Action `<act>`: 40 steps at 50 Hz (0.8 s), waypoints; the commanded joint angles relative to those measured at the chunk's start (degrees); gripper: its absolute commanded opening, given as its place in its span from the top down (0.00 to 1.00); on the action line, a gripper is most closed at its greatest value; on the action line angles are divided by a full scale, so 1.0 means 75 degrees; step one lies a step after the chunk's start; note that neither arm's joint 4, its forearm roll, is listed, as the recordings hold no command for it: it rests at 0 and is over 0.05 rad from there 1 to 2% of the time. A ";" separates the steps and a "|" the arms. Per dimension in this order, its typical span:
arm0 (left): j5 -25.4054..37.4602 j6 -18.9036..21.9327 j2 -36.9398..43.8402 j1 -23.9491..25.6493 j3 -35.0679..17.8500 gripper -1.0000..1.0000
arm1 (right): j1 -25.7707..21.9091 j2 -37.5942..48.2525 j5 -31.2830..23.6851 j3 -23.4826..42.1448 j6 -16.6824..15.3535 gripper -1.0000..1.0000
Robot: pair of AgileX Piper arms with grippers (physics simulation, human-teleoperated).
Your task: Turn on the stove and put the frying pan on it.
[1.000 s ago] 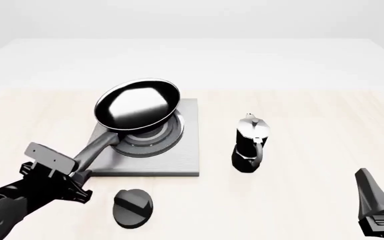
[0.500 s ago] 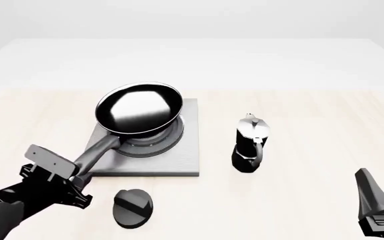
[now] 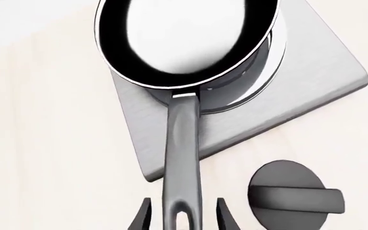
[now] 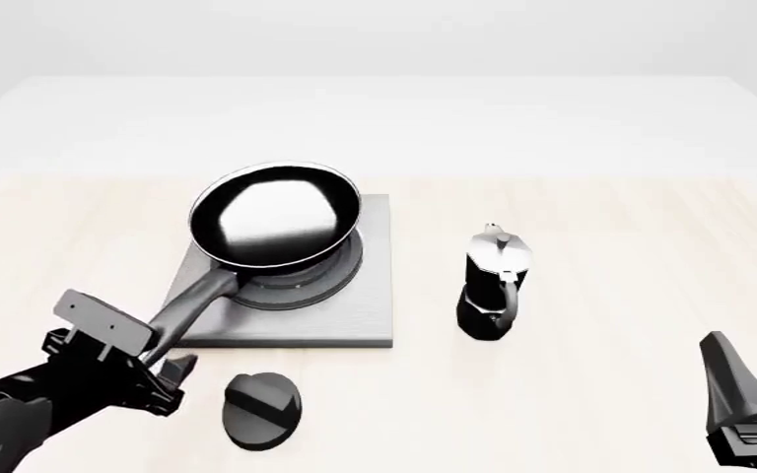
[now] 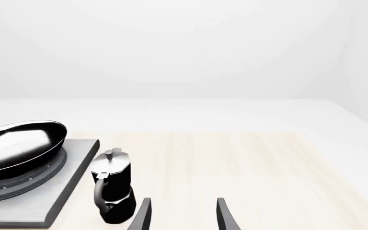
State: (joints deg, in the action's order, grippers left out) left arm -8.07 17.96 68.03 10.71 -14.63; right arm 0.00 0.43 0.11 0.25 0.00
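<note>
Lowered since 1 second ago, the round glossy black frying pan (image 4: 275, 216) sits on the flat grey metal stove (image 4: 348, 317); the left gripper (image 3: 182, 216) fingers are spread beside its handle, apart from it.

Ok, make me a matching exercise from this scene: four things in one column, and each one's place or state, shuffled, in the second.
Things:
1. frying pan
2. knob
3. moka pot
4. right gripper

Places or states:
A. open, holding nothing
B. on the table just in front of the stove
C. upright, right of the stove
D. over the burner rings, handle between the left gripper's fingers

Pairs: 1-D, 2-B, 3-C, 4-A
</note>
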 commanded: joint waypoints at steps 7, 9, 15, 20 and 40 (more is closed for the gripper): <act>0.0238 0.0071 -0.0018 -0.0150 -0.0057 0.00 | 0.0000 -0.0001 0.0000 0.0000 -0.0001 0.00; 0.0324 0.0055 -0.0079 -0.0148 -0.0069 0.00 | -0.0002 0.0002 0.0000 0.0000 -0.0002 0.00; 0.0687 0.0125 -0.0303 -0.0313 -0.0248 0.00 | 0.0000 -0.0001 0.0000 0.0000 -0.0001 0.00; 0.1145 0.0210 -0.0747 -0.0381 -0.0428 0.00 | 0.0000 0.0001 0.0000 0.0000 0.0001 0.00; 0.2463 0.0423 -0.1884 -0.0527 -0.1029 0.00 | 0.0000 0.0001 0.0000 0.0000 0.0000 0.00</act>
State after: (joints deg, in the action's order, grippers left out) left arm 5.81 20.71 57.82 7.01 -20.11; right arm 0.00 0.43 0.11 0.25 0.00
